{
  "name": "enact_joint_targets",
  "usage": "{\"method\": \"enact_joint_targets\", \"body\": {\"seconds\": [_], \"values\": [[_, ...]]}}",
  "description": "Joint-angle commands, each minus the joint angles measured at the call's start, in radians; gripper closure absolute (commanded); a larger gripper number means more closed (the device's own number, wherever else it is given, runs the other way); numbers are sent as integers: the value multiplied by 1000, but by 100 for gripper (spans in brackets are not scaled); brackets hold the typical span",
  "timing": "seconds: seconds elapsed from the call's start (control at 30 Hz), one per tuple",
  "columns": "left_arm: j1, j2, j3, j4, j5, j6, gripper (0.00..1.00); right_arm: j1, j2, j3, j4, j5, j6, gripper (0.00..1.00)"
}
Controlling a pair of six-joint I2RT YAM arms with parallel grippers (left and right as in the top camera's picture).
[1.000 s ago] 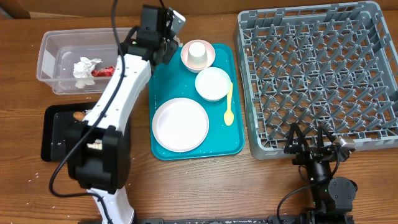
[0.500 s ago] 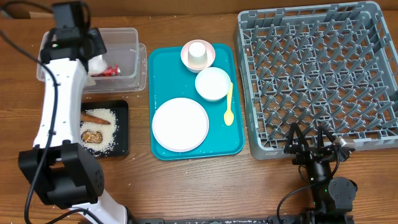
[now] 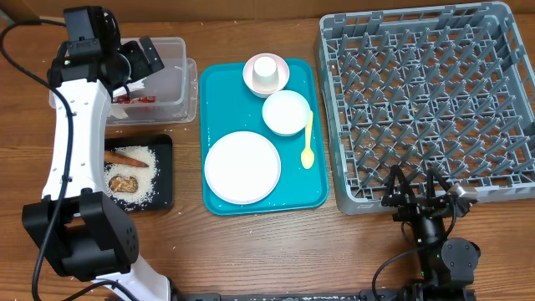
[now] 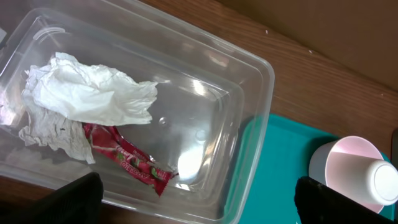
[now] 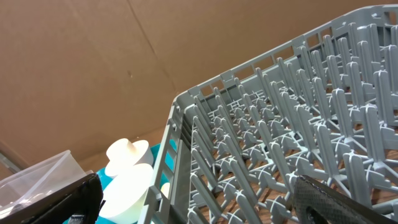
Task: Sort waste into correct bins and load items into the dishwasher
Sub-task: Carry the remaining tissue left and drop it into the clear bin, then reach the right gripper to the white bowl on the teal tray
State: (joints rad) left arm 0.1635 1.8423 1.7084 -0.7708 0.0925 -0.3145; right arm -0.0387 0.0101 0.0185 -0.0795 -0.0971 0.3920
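My left gripper [image 3: 138, 60] [image 4: 205, 208] hangs open over the clear tub [image 3: 171, 84] [image 4: 249, 93], with nothing between its fingers. Inside the tub lie a crumpled white napkin [image 4: 87, 96] and a red shiny wrapper [image 3: 134, 99] [image 4: 127, 158]. The black tray [image 3: 163, 196] holds a carrot [image 3: 125, 155], a brown lump [image 3: 123, 182] and rice [image 3: 144, 171]. On the teal tray [image 3: 217, 92] sit a plate [image 3: 242, 167], a bowl [image 3: 286, 113], a yellow spoon [image 3: 308, 142] and a cup [image 3: 266, 71] in a pink dish [image 3: 251, 79]. My right gripper [image 3: 422, 194] [image 5: 199, 208] stands open at the near edge of the grey dish rack [image 3: 430, 100] [image 5: 280, 124].
The dish rack fills the right half of the table and holds no dishes. The teal tray lies between the rack and the two bins. Bare wood shows along the front edge.
My left arm swung from the back of the teal tray leftward to the clear tub, and its jaws went from shut to open there. The right arm stayed still.
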Motion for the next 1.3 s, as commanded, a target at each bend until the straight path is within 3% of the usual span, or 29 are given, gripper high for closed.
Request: {"method": "enact_joint_targets", "body": {"seconds": [0.0, 0.1, 0.4, 0.47, 0.6, 0.7, 0.9, 0.97, 1.03, 1.27], "values": [[43, 1, 9, -42, -181, -292, 0, 1, -7, -10, 5, 6, 2, 0], [114, 2, 9, -82, -80, -526, 0, 1, -7, -10, 5, 6, 2, 0], [169, 2, 9, -156, -77, -474, 0, 1, -7, -10, 15, 10, 14, 0], [169, 2, 9, -156, -77, -474, 0, 1, -7, -10, 86, -73, 160, 0], [169, 2, 9, -156, -77, -474, 0, 1, -7, -10, 107, -375, 629, 0], [169, 2, 9, -156, -77, -474, 0, 1, -7, -10, 126, -392, 837, 0], [169, 2, 9, -156, -77, -474, 0, -1, -7, 8, 464, -457, 808, 0], [169, 2, 9, -156, -77, -474, 0, -2, -6, 62, 464, -419, 812, 0], [169, 2, 9, -156, -77, -474, 0, -2, 7, 136, 433, -386, 787, 0], [169, 2, 9, -156, -77, -474, 0, -2, 277, 563, 34, -389, 284, 0]]}}
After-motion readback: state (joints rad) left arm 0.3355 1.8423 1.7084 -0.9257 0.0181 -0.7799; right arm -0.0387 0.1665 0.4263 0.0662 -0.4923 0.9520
